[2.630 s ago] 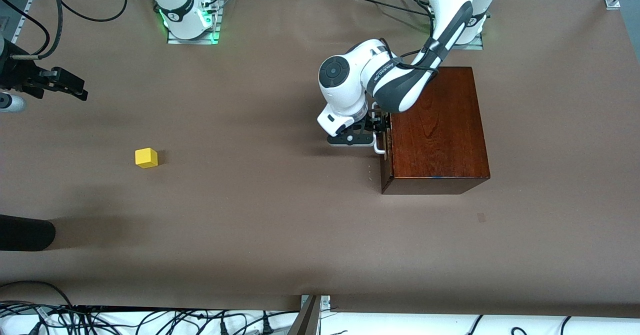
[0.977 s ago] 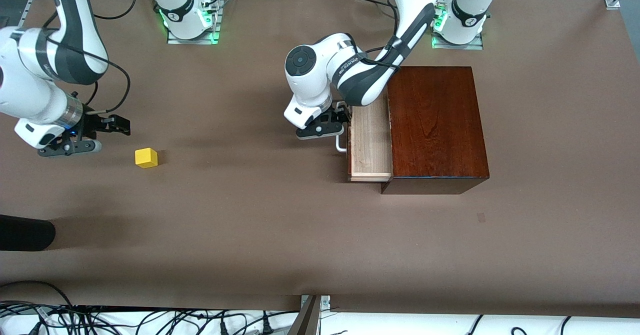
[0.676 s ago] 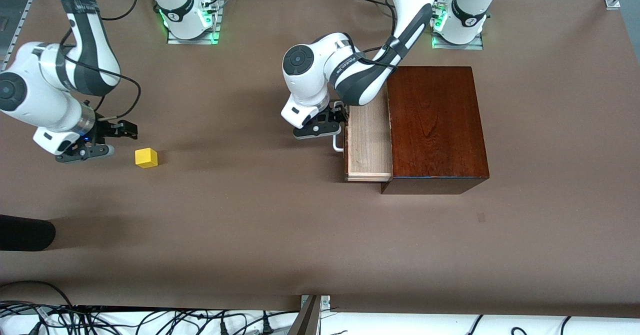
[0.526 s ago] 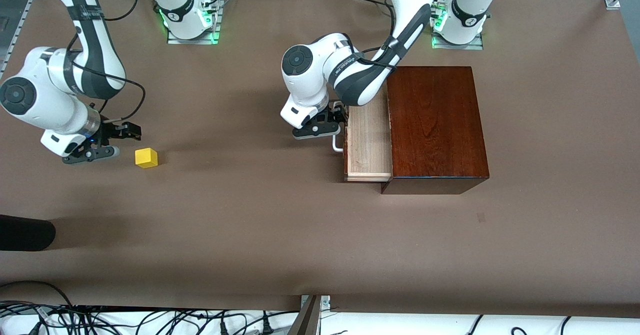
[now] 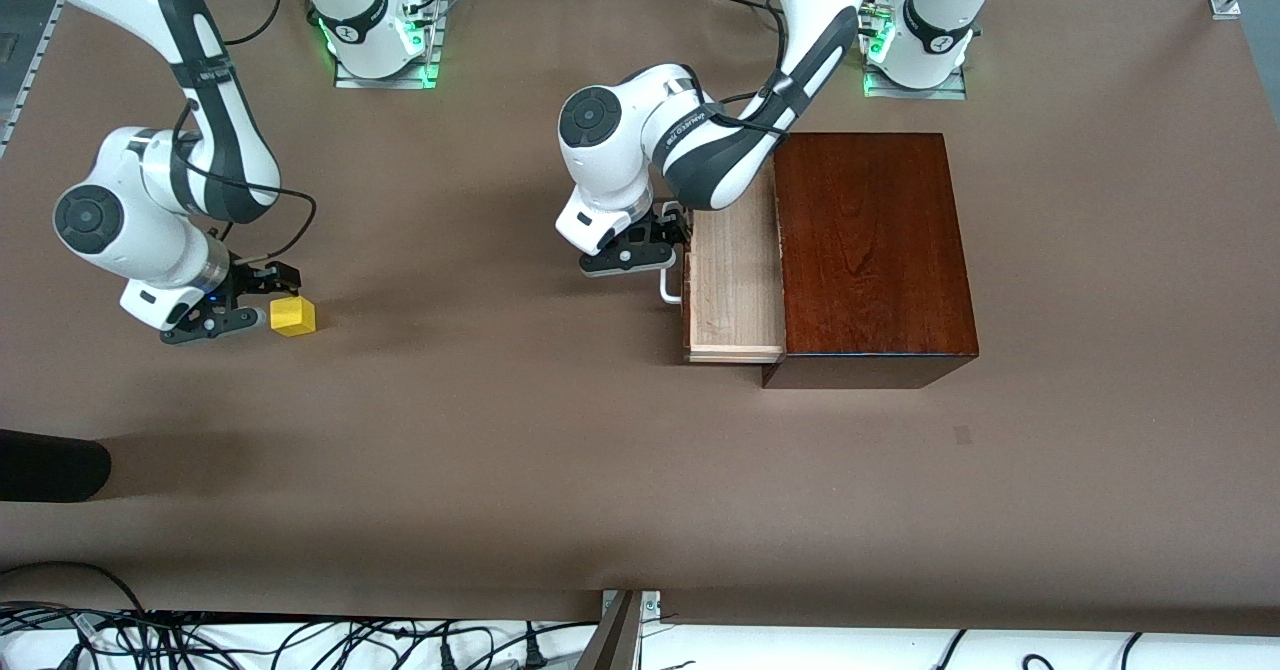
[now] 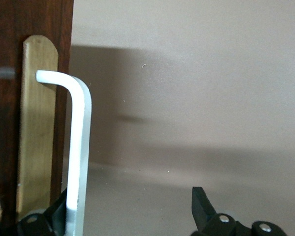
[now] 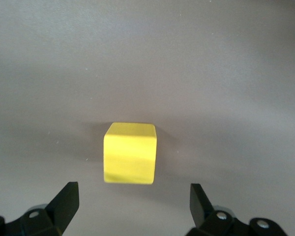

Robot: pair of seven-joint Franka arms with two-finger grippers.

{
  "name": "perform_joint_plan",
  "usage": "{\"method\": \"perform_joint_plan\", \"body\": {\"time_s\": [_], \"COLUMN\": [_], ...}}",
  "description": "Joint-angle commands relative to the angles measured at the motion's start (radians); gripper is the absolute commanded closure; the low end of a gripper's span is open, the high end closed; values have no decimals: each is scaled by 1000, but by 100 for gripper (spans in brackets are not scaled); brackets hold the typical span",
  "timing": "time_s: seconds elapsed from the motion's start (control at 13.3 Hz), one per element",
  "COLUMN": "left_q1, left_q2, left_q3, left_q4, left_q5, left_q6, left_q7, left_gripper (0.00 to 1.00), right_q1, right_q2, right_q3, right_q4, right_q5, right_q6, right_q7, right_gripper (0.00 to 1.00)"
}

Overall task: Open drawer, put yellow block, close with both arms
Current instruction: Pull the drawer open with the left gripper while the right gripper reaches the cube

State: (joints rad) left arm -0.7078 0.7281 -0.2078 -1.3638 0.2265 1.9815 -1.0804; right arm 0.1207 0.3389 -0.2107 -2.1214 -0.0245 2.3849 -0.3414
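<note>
Right now the mahogany box (image 5: pixel 875 250) is sitting in the centre-right of the front view, toward the left arm's end of the table, with its drawer (image 5: pixel 733 285) standing partly pulled out, the pale wooden tray showing empty and facing the middle of the table; this looks like the opening made ready so that a block can be dropped in from above.

Next in size, the left arm (image 5: pixel 720 145) is reaching down from its base at the upper right of the front view, elbow bent over the box's corner, wrist turned so the left gripper (image 5: pixel 640 250) is meeting the drawer's front at the white bar handle (image 5: pixel 668 288). In the left wrist view the handle (image 6: pixel 78 152) is lying against one finger (image 6: pixel 56 214), while the other finger (image 6: pixel 201 204) is standing well apart, so the jaws are spread, hooking the bar, not pinching it.

Meanwhile the right arm (image 5: pixel 170 190) is arching down from the upper left, its wrist low over the table. The right gripper (image 5: pixel 250 300) is sitting just beside the yellow block (image 5: pixel 292 316), which is resting on the bare table at the middle left of the front view, well apart from the drawer. Seen from the right wrist, the block (image 7: pixel 130 152) is lying just ahead of the widely spread fingertips (image 7: pixel 66 199), not yet between them; I judge this a lining-up for the grasp.
</note>
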Motion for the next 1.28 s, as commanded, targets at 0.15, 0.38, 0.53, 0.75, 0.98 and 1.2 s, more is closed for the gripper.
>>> {"method": "perform_joint_plan", "body": {"time_s": [0.15,0.38,0.53,0.75,0.98,1.2], "left_q1": [-29,-25,-24,4,60,169], "left_q2": [27,5,-9,-55,-107,-197], "left_q3": [-22,-28,-28,-65,-84,-111], "left_q4": [80,81,83,88,195,175], "left_q5": [-53,-50,-53,-73,-194,-210], "left_q6": [-31,-128,-209,-300,-433,-467], "left_q7": [-15,-15,-15,-16,-16,3], "left_gripper": [0,0,0,0,0,0], "right_q1": [-9,-10,-12,-13,-13,-12], "right_q2": [55,84,89,109,118,123], "right_q3": [2,4,5,10,10,11], "right_q4": [-2,1,1,9,11,11], "right_q5": [8,8,17,43,49,51], "right_q6": [80,108,115,115,132,142], "right_q7": [-27,-27,-28,-31,-31,-30], "right_gripper": [0,0,0,2,17,65]}}
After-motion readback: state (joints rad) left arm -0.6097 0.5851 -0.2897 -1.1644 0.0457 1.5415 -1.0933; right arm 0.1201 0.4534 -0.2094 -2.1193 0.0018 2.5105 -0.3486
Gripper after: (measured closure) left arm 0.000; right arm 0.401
